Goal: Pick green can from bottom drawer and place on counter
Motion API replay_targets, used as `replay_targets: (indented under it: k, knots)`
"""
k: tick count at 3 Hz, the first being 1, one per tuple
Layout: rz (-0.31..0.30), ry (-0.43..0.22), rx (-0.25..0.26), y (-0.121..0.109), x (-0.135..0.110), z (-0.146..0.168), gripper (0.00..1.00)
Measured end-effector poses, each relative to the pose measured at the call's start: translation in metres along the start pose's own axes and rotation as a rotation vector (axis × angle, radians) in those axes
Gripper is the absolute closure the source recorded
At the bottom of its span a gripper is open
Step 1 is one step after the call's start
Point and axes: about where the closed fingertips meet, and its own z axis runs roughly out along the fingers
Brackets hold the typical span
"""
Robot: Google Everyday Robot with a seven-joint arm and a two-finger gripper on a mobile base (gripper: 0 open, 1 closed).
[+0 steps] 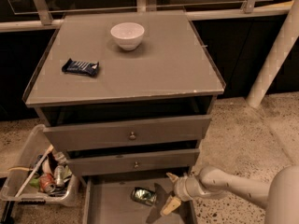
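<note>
No text legible anywhere; none on the gripper over bottom drawer.

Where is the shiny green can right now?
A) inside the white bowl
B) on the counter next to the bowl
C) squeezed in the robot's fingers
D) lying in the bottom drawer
D: the green can lies on the floor of the bottom drawer, with the gripper just right of it, fingers open, not holding it.

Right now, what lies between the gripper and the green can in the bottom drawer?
Nothing. In the camera view only bare, shadowed floor of the bottom drawer separates the green can from the open gripper at its right.
</note>
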Motion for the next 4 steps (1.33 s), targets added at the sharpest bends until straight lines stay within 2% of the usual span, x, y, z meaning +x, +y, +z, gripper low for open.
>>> replay_targets:
  k: [2, 3, 4]
  knots:
    - [-0.045, -0.084, 0.049, -0.018, 0.03, 0.04, 0.0]
    - [-0.076, -0.103, 0.076, -0.023, 0.051, 0.062, 0.0]
    - [-0.068, -0.097, 0.073, -0.022, 0.052, 0.069, 0.0]
